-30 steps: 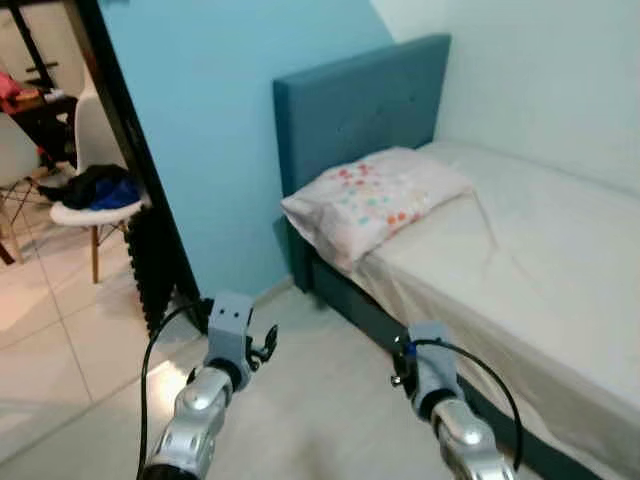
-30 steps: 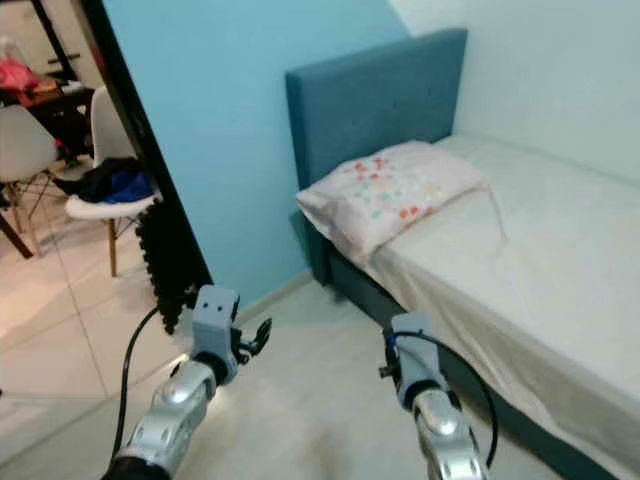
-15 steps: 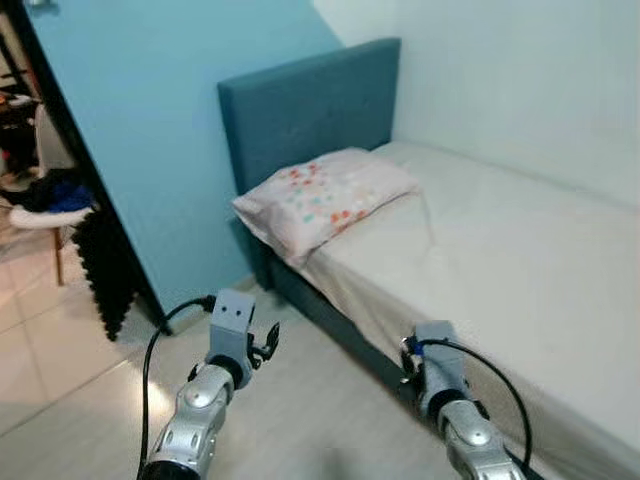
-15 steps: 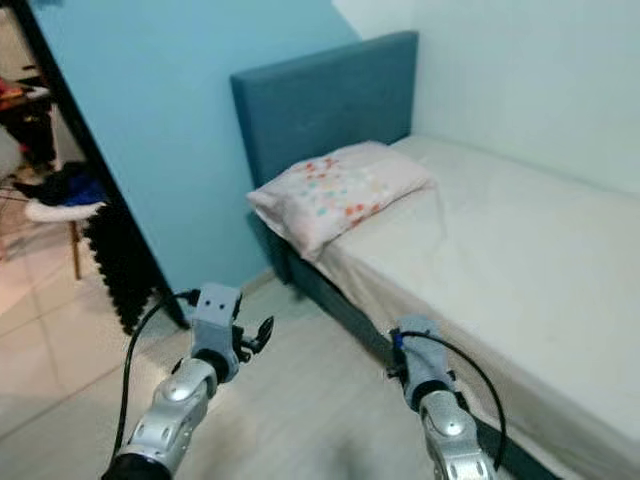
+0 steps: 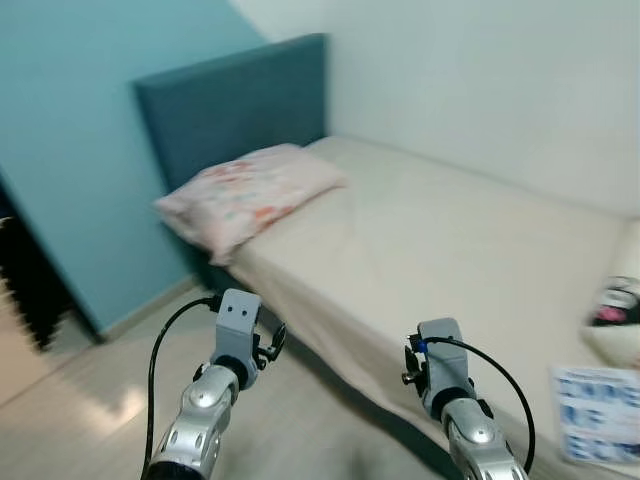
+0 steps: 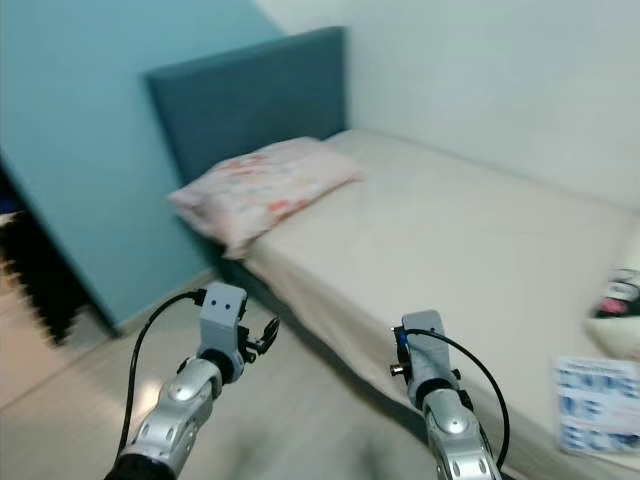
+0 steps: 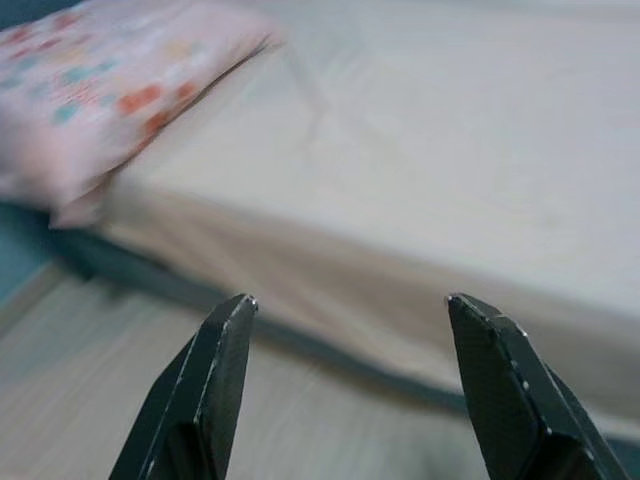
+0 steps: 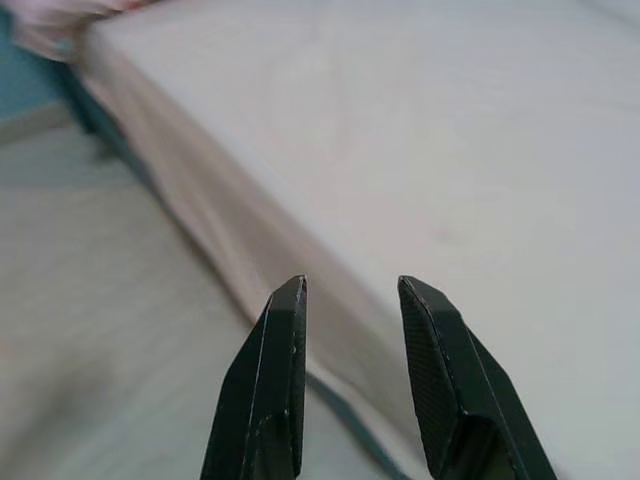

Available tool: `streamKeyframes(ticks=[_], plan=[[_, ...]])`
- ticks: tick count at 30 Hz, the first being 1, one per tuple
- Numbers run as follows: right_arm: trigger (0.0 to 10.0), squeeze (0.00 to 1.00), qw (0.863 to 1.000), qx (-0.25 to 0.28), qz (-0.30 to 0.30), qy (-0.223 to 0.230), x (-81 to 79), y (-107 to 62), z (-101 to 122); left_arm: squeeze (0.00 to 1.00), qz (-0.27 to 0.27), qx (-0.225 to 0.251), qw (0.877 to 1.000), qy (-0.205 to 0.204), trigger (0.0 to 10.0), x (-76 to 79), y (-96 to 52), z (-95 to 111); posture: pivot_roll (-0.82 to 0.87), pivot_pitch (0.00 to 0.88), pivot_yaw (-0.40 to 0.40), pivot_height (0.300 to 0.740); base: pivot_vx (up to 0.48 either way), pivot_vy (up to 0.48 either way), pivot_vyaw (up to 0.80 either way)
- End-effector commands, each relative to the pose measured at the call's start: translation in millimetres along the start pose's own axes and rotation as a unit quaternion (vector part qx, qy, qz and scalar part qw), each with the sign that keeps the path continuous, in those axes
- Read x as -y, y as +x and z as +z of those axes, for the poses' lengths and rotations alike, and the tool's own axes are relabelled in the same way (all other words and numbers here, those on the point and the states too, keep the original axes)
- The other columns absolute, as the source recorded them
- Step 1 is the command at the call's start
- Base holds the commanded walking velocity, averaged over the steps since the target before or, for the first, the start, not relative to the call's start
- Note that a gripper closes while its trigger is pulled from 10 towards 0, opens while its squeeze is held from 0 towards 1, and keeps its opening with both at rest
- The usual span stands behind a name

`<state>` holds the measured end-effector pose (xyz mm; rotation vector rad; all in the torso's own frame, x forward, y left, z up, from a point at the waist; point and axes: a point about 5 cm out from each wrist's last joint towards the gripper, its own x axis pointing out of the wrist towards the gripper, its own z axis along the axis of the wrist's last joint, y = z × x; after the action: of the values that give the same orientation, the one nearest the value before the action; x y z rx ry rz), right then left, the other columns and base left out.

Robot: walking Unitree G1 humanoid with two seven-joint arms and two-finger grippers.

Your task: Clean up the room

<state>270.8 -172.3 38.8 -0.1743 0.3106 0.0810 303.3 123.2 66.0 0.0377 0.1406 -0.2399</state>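
A bedroom with a teal wall at the left of the head views and a pale wall across the top; a bed [image 5: 450, 250] runs from the centre to the right edge, its teal headboard [image 5: 235, 105] at upper left. A spotted pillow [image 5: 250, 195] lies at the head end, overhanging the mattress edge a little. At the far right edge, on the sheet, sit the likely things to clear: a blue-and-white book at lower right and, just above it, a pale item with a pink and dark patch [image 5: 612, 310]. Both are blurred, so what the pale one is cannot be told.

The left gripper [image 7: 350, 385] is held over the floor [image 5: 90, 420] beside the bed, fingers spread wide, empty. The right gripper [image 8: 350, 375] points at the bed's hanging sheet edge, fingers a narrow gap apart and gripping nothing.

The risks look like these. The pictures are smeared, so any reach aimed now would probably land off target. The book lies near the mattress edge; a nudge from the right gripper could slide it onto the floor. Both arms are low and close to the bed frame, so stepping closer may knock them against it or snag the loose sheet. The right fingers would need to spread further before closing on the book.
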Motion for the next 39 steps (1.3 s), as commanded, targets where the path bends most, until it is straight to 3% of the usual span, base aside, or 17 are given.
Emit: streamKeyframes(ticks=[1, 27, 32, 39], plan=[[10.0, 0.0, 1.0, -0.003, 0.007, 0.006, -5.1, -0.1, -1.5, 0.0, 0.007, -0.012, 1.0, 0.005, 10.0, -4.5, -3.0, -5.6, 0.01, 0.0, 0.035, 0.74, 0.0, -0.439, 0.0], [10.0, 0.0, 1.0, -0.001, 0.009, 0.002, -5.8, 0.3, -0.8, 0.0, 0.004, -0.015, 1.0, 0.004, 10.0, -4.2, -2.7, -6.6, 0.01, 0.0, 0.036, 0.74, 0.0, -0.434, 0.0], [10.0, 0.0, 1.0, -0.001, 0.009, 0.003, -6.0, 0.1, -0.8, 0.0, 0.002, -0.022, 1.0, -0.019, 10.0, -4.2, -1.6, -6.3, 0.01, 0.0, 0.037, 0.74, 0.0, 0.288, 0.0], [10.0, 0.0, 1.0, 0.0, 0.008, 0.005, -6.8, 0.2, -0.5, 0.0, 0.007, -0.013, 1.0, -0.02, 10.0, -6.2, -1.6, -4.2, 0.01, 0.0, 0.039, 0.74, 0.0, 0.48, 0.0]])
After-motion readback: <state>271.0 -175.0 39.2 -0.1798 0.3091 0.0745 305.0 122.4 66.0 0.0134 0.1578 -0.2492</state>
